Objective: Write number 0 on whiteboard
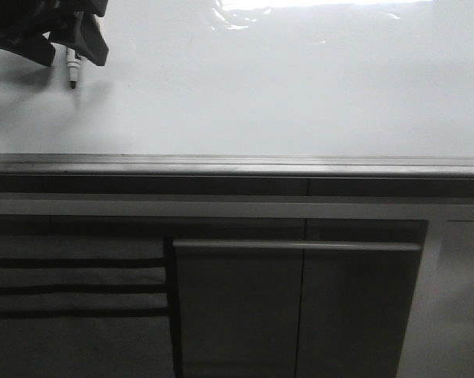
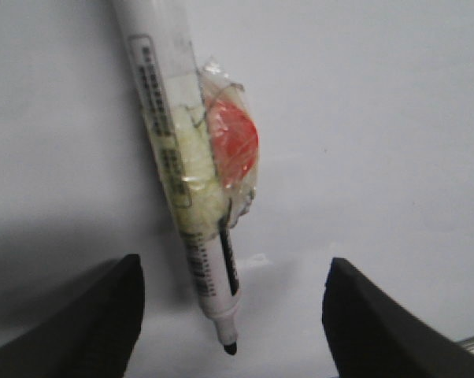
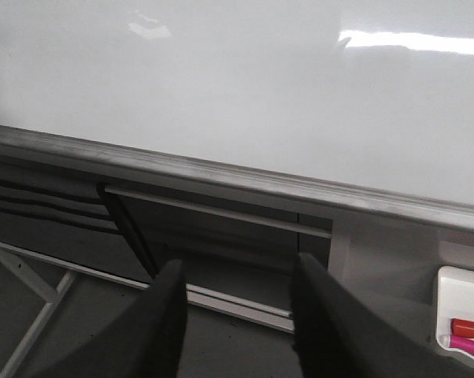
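Observation:
The whiteboard is glossy white with glare at the top and fills the upper half of the front view. No number 0 shows on it; the surface I see is blank. My left gripper is at the board's upper left. A white marker with a black tip points down from it. In the left wrist view the marker is bound with tape and a red-and-yellow wad between the wide-open fingers, which do not touch it. I cannot tell whether the tip touches the board. My right gripper is open and empty, below the board's ledge.
A grey metal ledge runs along the board's lower edge, with dark cabinet panels below it. In the right wrist view a white holder with red and pink markers sits at the right, and a metal frame leg at the left.

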Robot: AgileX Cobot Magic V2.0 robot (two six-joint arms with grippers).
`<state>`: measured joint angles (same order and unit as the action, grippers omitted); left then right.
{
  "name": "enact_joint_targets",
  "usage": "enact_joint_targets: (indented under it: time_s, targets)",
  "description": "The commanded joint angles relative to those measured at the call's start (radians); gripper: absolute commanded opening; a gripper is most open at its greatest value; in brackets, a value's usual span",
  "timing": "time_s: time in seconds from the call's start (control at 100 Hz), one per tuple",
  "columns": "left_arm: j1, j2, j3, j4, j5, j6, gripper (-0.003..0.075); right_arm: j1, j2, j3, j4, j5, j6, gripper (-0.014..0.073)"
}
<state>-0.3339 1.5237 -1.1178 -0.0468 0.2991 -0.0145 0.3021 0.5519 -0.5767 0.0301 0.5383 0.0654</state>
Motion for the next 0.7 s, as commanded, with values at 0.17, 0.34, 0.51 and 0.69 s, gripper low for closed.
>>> enact_joint_targets:
  time_s: [0.17, 0.34, 0.51, 0.69]
  targets:
    - [0.004, 0.008, -0.072, -0.013, -0.084, -0.008, 0.0258, 0.001, 0.009, -0.036, -0.001, -0.079, -0.014, 0.0278]
    - [0.004, 0.026, -0.088, -0.004, -0.086, -0.008, 0.0146, 0.001, 0.009, -0.036, -0.001, -0.079, -0.014, 0.0278]
    - [0.004, 0.030, -0.088, 0.030, -0.095, -0.006, 0.0068, 0.001, 0.009, -0.036, -0.001, -0.079, -0.014, 0.0278]
    - [0.004, 0.024, -0.088, 0.090, -0.069, 0.003, 0.0008, 0.001, 0.009, -0.036, -0.001, -0.084, -0.014, 0.0278]
